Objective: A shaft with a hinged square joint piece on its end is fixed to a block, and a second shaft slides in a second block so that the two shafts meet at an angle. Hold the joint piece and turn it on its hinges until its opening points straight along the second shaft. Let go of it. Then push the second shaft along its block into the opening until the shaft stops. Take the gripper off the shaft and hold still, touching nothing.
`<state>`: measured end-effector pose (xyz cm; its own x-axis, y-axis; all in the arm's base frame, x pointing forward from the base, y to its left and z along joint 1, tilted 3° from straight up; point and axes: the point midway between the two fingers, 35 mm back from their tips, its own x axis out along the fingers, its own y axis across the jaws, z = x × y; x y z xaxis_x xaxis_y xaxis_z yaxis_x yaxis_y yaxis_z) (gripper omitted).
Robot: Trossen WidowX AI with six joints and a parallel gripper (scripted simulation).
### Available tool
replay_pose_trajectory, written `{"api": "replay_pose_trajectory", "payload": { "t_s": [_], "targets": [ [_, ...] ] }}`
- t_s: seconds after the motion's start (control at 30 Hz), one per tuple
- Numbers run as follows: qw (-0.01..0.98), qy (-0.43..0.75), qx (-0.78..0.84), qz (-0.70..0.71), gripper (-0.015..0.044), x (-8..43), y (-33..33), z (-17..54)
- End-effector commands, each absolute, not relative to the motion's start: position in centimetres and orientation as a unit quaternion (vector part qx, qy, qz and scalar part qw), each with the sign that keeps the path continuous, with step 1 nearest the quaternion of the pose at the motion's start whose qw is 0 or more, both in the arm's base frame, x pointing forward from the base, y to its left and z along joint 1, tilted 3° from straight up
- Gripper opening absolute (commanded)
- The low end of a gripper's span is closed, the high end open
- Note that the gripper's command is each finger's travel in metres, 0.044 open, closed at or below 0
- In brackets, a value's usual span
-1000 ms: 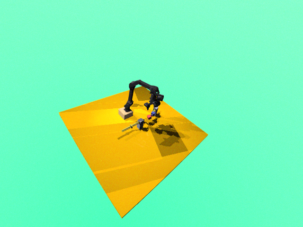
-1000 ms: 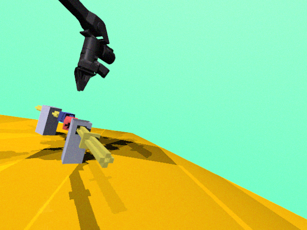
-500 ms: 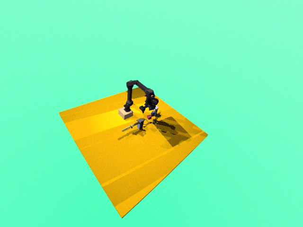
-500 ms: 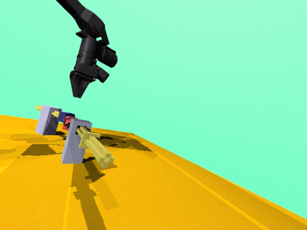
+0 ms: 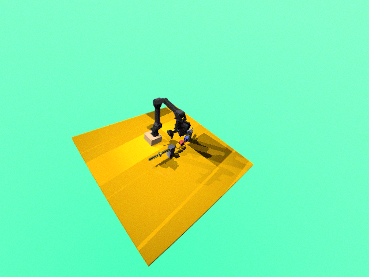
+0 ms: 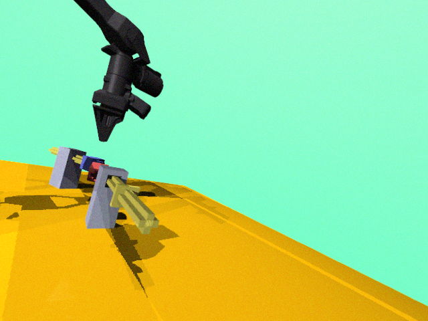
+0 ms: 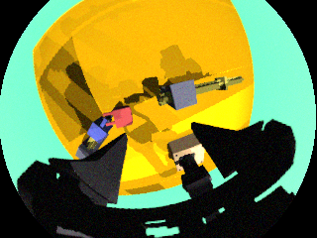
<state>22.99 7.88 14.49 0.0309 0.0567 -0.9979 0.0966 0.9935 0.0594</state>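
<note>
My gripper [image 5: 177,136] [image 6: 103,140] [image 7: 158,129] is open and empty, above the gap between the blocks. The red square joint piece [image 5: 181,142] [image 6: 99,168] [image 7: 123,117] hangs by its prongs on the blue hinge part [image 5: 186,138] [image 6: 90,162] [image 7: 97,130], on the first shaft [image 6: 77,158]. The fixed block [image 6: 59,169] carries that shaft. The yellow second shaft [image 5: 154,156] [image 6: 133,203] [image 7: 208,88] runs through the second block [image 5: 170,151] [image 6: 98,207] [image 7: 183,94]. Its inner end stands apart from the red piece. The red piece faces roughly toward it; exact alignment is unclear.
The arm's beige base box [image 5: 152,138] [image 7: 187,147] stands on the orange table [image 5: 143,193] [image 6: 225,276], to the left in the top view. A collar [image 6: 120,193] [image 7: 222,83] sits on the second shaft outside its block. Dark shadows cross the table around the blocks.
</note>
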Motion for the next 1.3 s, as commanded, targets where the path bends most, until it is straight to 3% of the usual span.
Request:
{"api": "replay_pose_trajectory", "payload": {
  "t_s": [0.0,1.27],
  "targets": [
    [0.708,0.696,0.101,-0.060,0.0440,22.8,7.8,14.1],
    [0.543,0.555,0.466,-0.425,0.0440,23.0,7.6,12.7]
  ]
}}
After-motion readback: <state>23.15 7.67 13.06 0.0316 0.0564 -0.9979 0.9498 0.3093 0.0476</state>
